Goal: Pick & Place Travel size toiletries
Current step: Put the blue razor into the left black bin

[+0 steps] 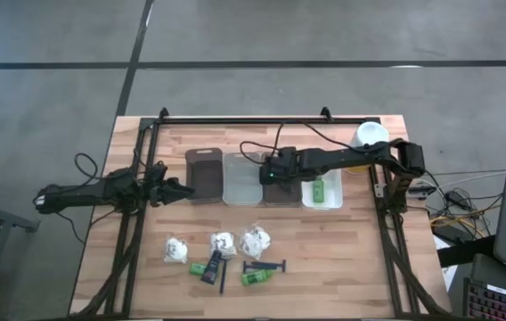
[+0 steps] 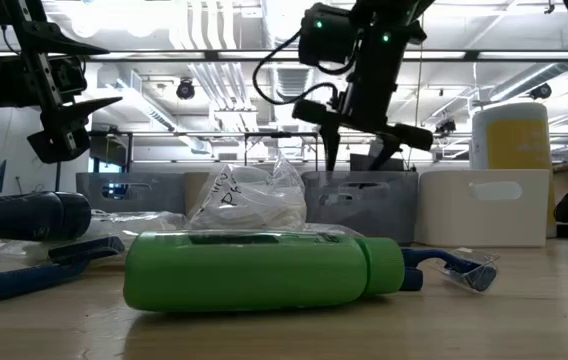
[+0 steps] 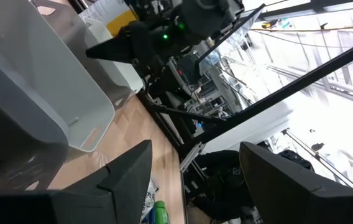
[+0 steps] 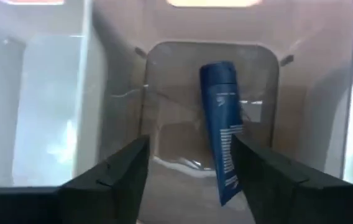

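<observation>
You see four trays in a row mid-table, with a green bottle (image 1: 318, 189) in the white tray (image 1: 331, 202) and more toiletries (image 1: 224, 252) scattered near the front edge. Your right gripper (image 4: 189, 171) hangs over the third tray (image 4: 301, 93), jaws open, with a dark blue tube (image 4: 223, 127) lying in the tray between and beyond the fingertips, just released. Your left gripper (image 1: 183, 190) waits open beside the dark tray (image 1: 204, 175).

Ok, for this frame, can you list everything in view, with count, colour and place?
Trays: four, dark to white, row mid-table.
Blue tube: one, dark blue, inside the tray under the right fingers.
Green bottles: three; one in the white tray, two at the near edge.
Wrapped bundles: three, white, near side.
Razors: two, dark blue, near edge.
Dark tube: one, near edge.
Yellow bottle: one, white cap, far right corner.
Left gripper: open, beside the darkest tray.
Right gripper: open, above a tray.
</observation>
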Controlling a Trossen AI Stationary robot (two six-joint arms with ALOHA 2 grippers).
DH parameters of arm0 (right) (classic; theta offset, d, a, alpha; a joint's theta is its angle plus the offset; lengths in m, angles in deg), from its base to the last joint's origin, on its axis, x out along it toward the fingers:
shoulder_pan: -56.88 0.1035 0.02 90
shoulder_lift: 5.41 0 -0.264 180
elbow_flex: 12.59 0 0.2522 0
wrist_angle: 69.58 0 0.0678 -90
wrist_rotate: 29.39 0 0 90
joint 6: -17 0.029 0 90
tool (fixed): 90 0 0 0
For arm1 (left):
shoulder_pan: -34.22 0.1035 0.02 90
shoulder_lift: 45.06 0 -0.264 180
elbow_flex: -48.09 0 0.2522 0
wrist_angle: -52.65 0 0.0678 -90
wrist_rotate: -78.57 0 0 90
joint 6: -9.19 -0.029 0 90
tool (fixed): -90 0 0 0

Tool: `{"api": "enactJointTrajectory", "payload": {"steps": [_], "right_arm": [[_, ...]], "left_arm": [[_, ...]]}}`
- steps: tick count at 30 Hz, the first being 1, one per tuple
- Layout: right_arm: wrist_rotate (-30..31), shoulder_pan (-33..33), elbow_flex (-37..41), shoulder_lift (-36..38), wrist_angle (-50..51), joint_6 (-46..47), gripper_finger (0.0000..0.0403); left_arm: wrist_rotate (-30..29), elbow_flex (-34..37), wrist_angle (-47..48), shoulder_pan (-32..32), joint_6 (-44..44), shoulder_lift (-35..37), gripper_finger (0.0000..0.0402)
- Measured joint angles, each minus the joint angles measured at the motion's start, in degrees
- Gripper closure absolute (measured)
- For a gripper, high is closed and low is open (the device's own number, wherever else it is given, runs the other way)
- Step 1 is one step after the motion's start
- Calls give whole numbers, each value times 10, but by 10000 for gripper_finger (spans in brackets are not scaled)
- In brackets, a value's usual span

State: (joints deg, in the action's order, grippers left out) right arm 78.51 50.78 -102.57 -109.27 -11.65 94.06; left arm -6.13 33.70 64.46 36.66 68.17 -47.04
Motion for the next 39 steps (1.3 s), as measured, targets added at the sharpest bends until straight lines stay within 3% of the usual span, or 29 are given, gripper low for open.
{"api": "enactJointTrajectory", "payload": {"steps": [5, 10, 20, 24, 30, 39], "right_arm": [[1, 30, -39, 15, 5, -123, 129], [-34, 126, -82, 17, 25, -247, 110], [-46, 320, -83, 8, 1, -268, 135], [-70, 341, -82, -21, -1, -257, 151], [-161, 345, -100, -95, 10, -263, 166], [-163, 342, -137, -150, 19, -355, 187]], "left_arm": [[0, 0, 0, 0, 0, 0, 154], [0, 0, 0, 0, 0, 0, 154], [-1, 0, 1, 0, -8, 0, 154], [-9, 0, 1, 0, -14, 0, 154], [-10, 0, 3, 0, 67, 0, 154], [-10, 0, 5, 0, 60, -2, 154]]}}
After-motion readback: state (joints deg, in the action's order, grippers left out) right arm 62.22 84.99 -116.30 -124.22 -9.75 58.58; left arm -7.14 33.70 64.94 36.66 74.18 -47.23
